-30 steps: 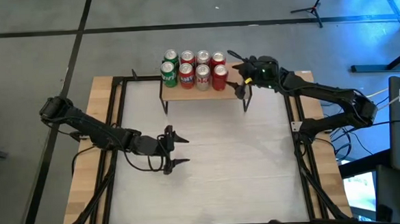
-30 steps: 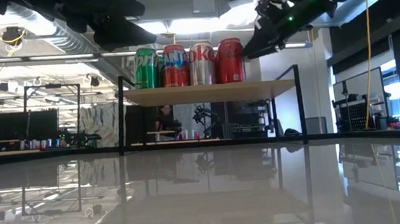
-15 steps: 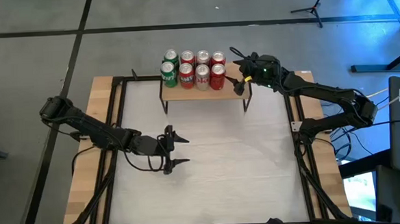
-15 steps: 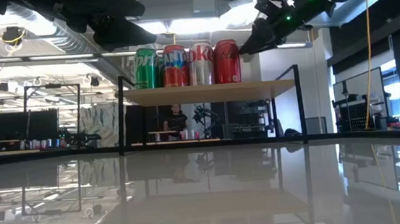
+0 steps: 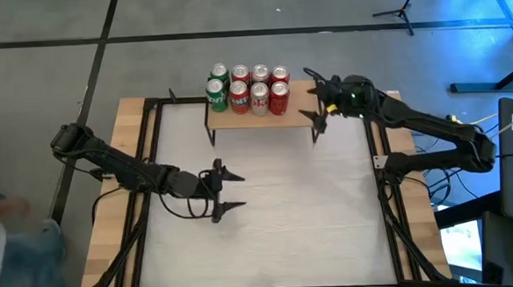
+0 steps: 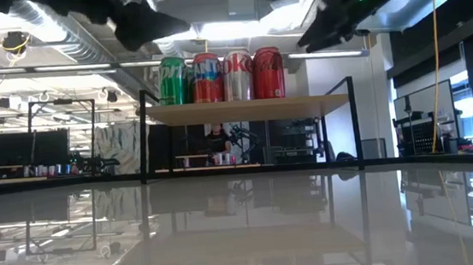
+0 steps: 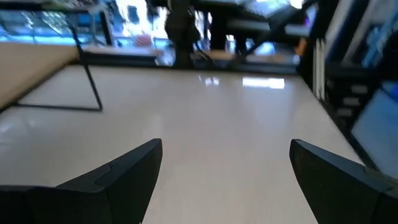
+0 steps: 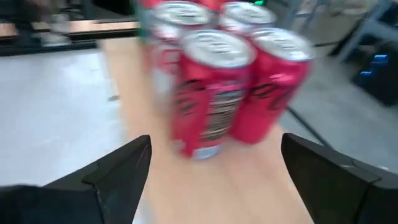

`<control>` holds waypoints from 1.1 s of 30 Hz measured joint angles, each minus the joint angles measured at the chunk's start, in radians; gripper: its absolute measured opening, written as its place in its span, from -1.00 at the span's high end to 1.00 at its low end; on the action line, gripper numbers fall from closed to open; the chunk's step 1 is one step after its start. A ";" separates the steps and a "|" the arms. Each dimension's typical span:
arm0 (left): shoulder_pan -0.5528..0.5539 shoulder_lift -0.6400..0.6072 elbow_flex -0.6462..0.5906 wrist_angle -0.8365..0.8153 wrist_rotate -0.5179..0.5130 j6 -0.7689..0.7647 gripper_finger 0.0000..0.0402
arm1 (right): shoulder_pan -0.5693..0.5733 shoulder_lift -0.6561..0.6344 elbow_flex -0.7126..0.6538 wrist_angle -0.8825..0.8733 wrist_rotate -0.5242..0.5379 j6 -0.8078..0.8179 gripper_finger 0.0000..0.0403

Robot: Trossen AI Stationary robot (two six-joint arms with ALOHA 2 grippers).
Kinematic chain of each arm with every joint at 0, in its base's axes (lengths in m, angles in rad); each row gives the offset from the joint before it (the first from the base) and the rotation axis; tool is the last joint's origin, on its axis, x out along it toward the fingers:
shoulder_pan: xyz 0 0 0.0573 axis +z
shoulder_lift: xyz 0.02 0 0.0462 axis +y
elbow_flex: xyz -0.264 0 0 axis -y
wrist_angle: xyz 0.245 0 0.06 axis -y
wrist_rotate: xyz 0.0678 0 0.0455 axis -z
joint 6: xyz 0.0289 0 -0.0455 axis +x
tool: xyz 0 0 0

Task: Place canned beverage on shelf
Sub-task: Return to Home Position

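**Change:** the right gripper (image 5: pixel 312 94) has drawn back rightward from the end red can (image 5: pixel 278 95). It now hangs above the right end of the shelf (image 5: pixel 295 97), clear of the cans, with its fingers spread wide and holding nothing. A blurred person (image 5: pixel 3 249) has entered at the near left corner and is cut off by the frame edge. The left gripper (image 5: pixel 233 191) is unmoved over the table (image 5: pixel 296 220), left of centre, wide open and empty.

**Task items:** eight cans (image 5: pixel 259 92) stand upright on the shelf at the table's far edge, in two rows of four.

**Visibility:** the right wrist view is smeared and the labels are unreadable. The low view cuts both arms off at the top.

**Pose:** the right arm reaches leftward with its elbow bent. The left arm extends rightward.
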 joint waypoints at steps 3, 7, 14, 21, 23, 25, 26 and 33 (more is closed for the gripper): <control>0.011 0.000 0.000 0.055 -0.040 0.011 -0.71 | 0.060 -0.042 0.000 -0.062 -0.023 0.041 -0.77; 0.029 0.000 0.000 0.078 -0.077 0.056 -0.71 | 0.158 -0.053 0.000 -0.094 -0.019 0.074 -0.77; 0.061 0.000 0.000 0.002 -0.097 0.079 -0.64 | 0.322 -0.029 -0.022 -0.070 0.056 0.109 -0.62; 0.132 0.000 0.000 -0.040 -0.024 0.105 -0.17 | 0.420 -0.062 -0.170 0.049 0.119 0.161 -0.09; 0.156 0.000 0.000 -0.048 0.020 0.106 0.02 | 0.435 -0.083 -0.218 0.085 0.120 0.183 0.07; 0.174 0.000 0.000 -0.059 0.032 0.116 0.23 | 0.447 -0.108 -0.266 0.123 0.120 0.202 0.20; 0.179 0.000 0.000 -0.064 0.031 0.122 0.32 | 0.452 -0.124 -0.287 0.139 0.120 0.210 0.27; 0.185 0.000 -0.001 -0.071 0.026 0.141 0.91 | 0.452 -0.254 -0.388 0.161 0.120 0.257 0.57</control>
